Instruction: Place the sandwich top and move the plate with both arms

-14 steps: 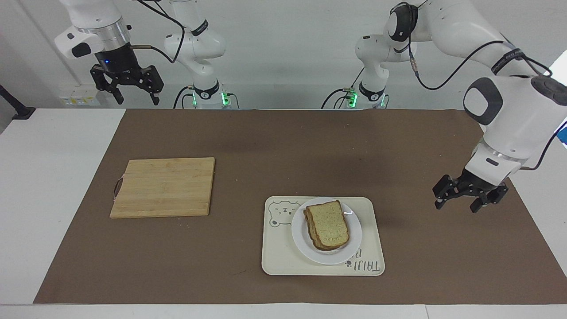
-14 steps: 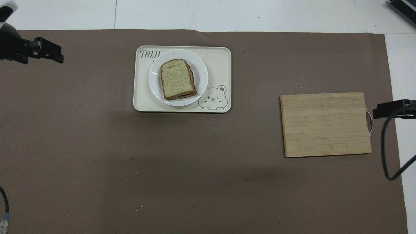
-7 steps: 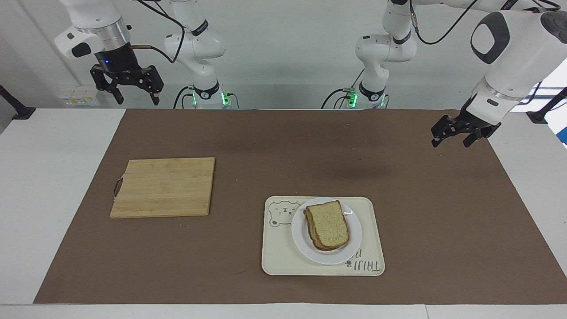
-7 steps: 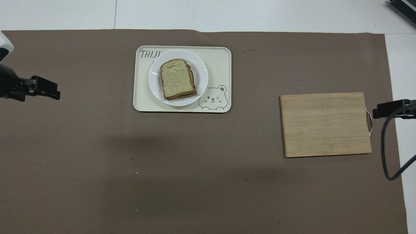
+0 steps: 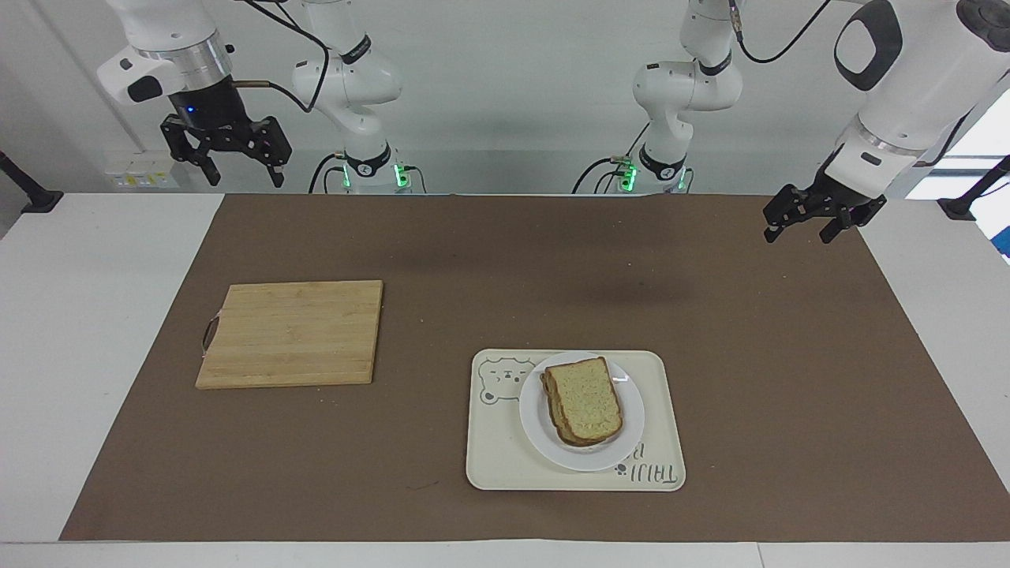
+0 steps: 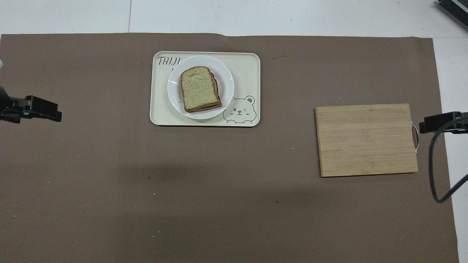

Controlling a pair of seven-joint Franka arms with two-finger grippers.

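Tray (image 5: 505, 465) holds plate (image 5: 544, 442); sandwich top (image 5: 585, 398) on it hides the filling. Left gripper (image 5: 814, 218) and right gripper (image 5: 235, 156) both empty, fingers apart, aloft.

Brown-crusted sandwich top (image 5: 585, 398) with pale, green-speckled face. Plain white round plate (image 5: 627, 440). Cream rectangular tray (image 5: 505, 457) with grey line-drawn bear and grey lettering. Light tan bamboo cutting board (image 5: 292, 333), striped in lengthwise strips, with a dark handle loop at the end toward the right end effector (image 5: 233, 162). Flat matte brown mat (image 5: 473, 260) over white desk (image 5: 87, 315). Both end effectors black, left end effector (image 5: 814, 218) on a white arm with dark grey joint caps; silver collar and blue light above the right one.
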